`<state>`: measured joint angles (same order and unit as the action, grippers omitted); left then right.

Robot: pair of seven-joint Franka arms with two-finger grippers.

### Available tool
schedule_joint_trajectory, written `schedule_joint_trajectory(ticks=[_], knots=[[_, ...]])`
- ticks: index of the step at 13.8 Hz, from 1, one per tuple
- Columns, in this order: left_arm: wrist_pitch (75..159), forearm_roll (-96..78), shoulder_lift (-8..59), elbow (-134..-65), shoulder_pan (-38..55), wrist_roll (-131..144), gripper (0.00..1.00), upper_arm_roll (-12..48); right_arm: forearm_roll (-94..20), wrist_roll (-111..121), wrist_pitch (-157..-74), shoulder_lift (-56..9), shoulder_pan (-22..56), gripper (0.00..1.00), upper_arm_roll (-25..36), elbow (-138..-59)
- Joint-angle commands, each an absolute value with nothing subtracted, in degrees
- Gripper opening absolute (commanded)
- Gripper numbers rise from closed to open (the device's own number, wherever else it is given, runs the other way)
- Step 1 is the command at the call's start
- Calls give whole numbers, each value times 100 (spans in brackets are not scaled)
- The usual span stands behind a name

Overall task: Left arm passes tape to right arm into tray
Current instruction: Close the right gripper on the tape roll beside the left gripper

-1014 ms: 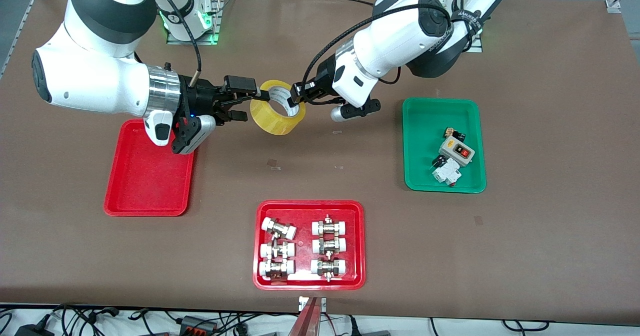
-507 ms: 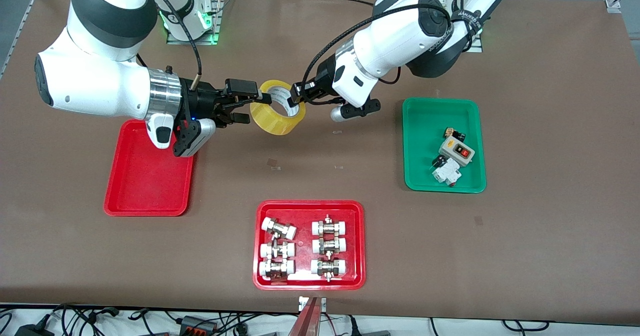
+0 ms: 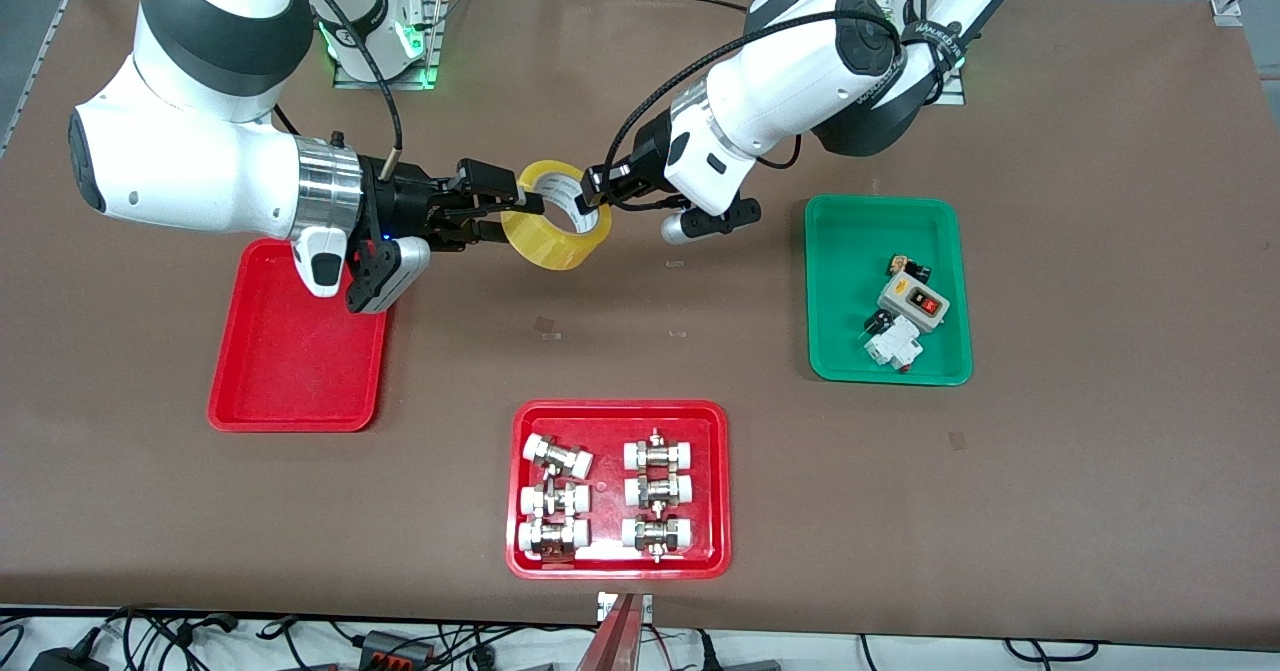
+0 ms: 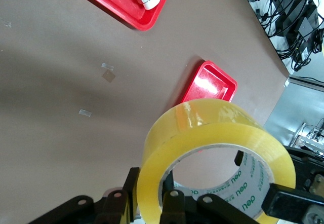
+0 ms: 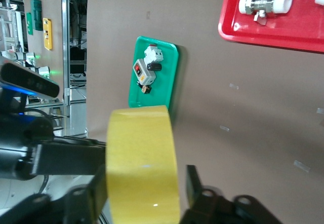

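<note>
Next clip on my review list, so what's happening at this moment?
A handover in mid-air. The left gripper holds the yellow tape by its wall, jaws shut, above bare table. The right gripper is closing its jaws on the roll too, but does not grip it yet. The empty red tray lies below the right arm, toward its end of the table.

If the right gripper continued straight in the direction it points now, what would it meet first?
Past the tape it is closing on, the right gripper would probably meet the left gripper first; depth is unclear.

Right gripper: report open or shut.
Open: the right gripper is still closing its fingers on the tape, which the left gripper holds.
</note>
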<state>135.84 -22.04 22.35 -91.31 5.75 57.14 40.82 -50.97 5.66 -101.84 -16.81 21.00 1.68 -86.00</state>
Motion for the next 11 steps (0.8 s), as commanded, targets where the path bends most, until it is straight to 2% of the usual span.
schedule_joint_trajectory(ticks=[1,3,5,6,7,8,9,11], knots=[[13562,-2338,2215,-9062,554,5704,3,4113,-5159,633,-10187,-1749,2127,39,211,-8490],[13562,-2338,2215,-9062,545,5704,3,4113,-5159,642,-10187,-1749,2136,31,211,-8490],[13562,-2338,2215,-9062,545,5704,3,4113,-5150,642,-10187,-1758,2136,31,211,-8490],[13562,-2338,2206,-9062,536,5695,10,4113,-5150,642,-10187,-1775,2136,31,211,-8490],[13553,-2338,2206,-9062,527,5695,41,4113,-5150,650,-10187,-1775,2136,30,211,-8490],[13553,-2338,2206,-9062,527,5687,79,4113,-5150,650,-10187,-1775,2127,30,211,-8490],[13553,-2338,2206,-9062,519,5652,89,4113,-5150,650,-10187,-1775,2136,30,211,-8490],[13544,-2320,2189,-9070,519,5616,94,4113,-5142,676,-10178,-1775,2118,30,211,-8490]])
